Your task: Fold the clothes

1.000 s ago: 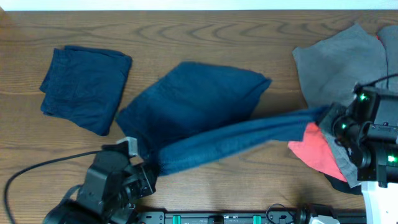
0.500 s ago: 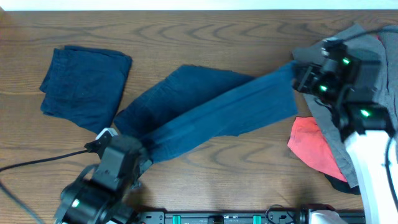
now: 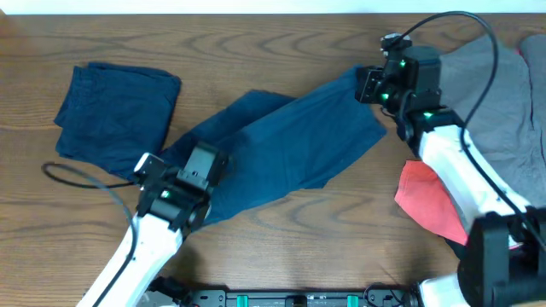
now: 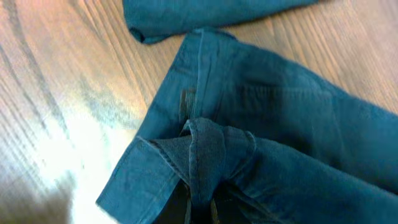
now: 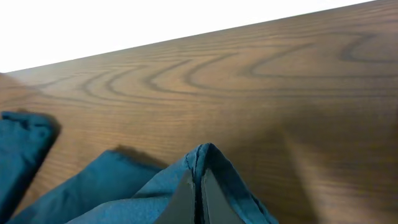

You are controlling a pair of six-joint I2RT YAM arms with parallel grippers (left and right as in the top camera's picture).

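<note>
A: While both arms are on cloth, where do the spread shorts (image 3: 290, 141) lie?
B: Centre of the overhead frame, stretched on a diagonal from lower left to upper right, both ends held up off the table (image 3: 256, 43).
A: Left gripper (image 3: 203, 166)?
B: At the lower-left end of that pair. In the wrist view a waistband corner is bunched up and drawn into the dark fingers at the bottom edge, so the jaws are clamped on it. The rest of the fabric fans off toward the right of the frame.
A: Right gripper (image 3: 365, 85)?
B: At the upper-right end of the same pair. In the wrist view the jaws are pressed together at bottom centre, with a folded edge of blue cloth poking up between them. So it is clamped on cloth too, with wood behind.
A: Anything else?
B: Folded shorts (image 3: 115, 119) at upper left, close to the spread pair's lower-left end. Grey garment (image 3: 503, 102) at the right edge. Red garment (image 3: 431, 205) below that, just beside the right arm.
</note>
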